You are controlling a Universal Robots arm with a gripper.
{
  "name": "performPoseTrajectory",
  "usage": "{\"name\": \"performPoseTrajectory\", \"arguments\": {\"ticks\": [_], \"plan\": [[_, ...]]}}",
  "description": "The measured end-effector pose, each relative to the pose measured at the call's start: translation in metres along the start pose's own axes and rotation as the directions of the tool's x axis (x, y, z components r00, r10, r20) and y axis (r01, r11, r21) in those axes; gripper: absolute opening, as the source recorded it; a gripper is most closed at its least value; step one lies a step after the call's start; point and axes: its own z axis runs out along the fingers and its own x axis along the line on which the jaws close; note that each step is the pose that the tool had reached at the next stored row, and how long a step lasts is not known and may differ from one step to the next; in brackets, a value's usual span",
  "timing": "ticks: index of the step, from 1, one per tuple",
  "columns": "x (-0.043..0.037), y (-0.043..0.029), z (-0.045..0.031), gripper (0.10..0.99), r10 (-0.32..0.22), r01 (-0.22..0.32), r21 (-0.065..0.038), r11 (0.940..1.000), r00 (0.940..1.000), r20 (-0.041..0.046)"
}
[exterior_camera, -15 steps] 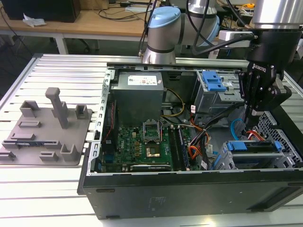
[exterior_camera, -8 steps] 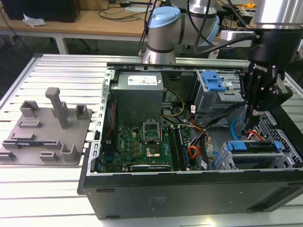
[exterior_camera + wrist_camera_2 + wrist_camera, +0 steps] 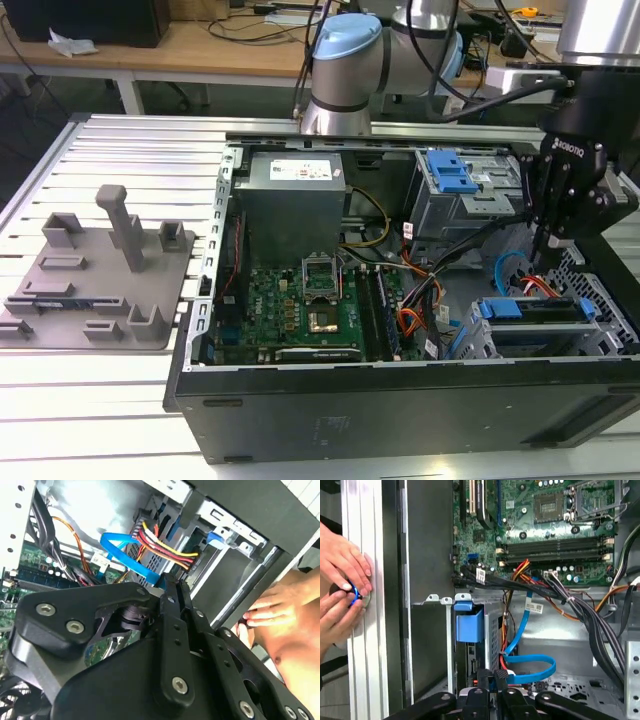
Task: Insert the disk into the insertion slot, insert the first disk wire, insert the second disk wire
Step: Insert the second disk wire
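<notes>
The disk (image 3: 530,309), in its blue carrier, lies inside the insertion slot (image 3: 600,335), the low grey perforated cage at the case's corner on the exterior view's right. The carrier's blue end tab (image 3: 469,626) faces the case wall. My black gripper (image 3: 543,262) hangs just above the disk's inner end. Its fingers (image 3: 494,676) are shut on the plug of a flat blue wire (image 3: 532,667), which loops beside the cage (image 3: 122,555). A red, yellow and black wire bundle (image 3: 165,542) runs to the same end of the disk, next to my gripper (image 3: 172,587).
A person's hands (image 3: 340,565) rest on the table rail just outside the case wall, holding a small blue object (image 3: 353,593). Black cable bundles (image 3: 600,625) cross beside the cage. A taller bay with a blue latch (image 3: 450,175), the motherboard (image 3: 300,310) and a grey fixture (image 3: 100,270) lie further off.
</notes>
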Motion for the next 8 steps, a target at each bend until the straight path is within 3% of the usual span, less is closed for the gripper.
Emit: {"name": "performPoseTrajectory", "arguments": {"ticks": [1,2,3,5,7,8], "plan": [[0.001,0.0,0.0004,0.161,0.002,-0.002,0.006,1.0,1.0,0.0083],[0.0032,0.0005,0.001,0.161,0.006,-0.006,0.011,0.9999,0.999,0.0455],[0.005,0.0011,0.0017,0.161,0.006,-0.007,0.01,0.9999,0.9972,0.0751],[0.0094,0.0019,0.0032,0.161,0.008,-0.009,0.01,0.9999,0.9937,0.1117],[0.0169,0.0028,0.0057,0.161,0.008,-0.009,0.009,0.9999,0.9916,0.1294],[0.02,0.0029,0.0068,0.161,0.008,-0.009,0.009,0.9999,0.9909,0.1341]]}}
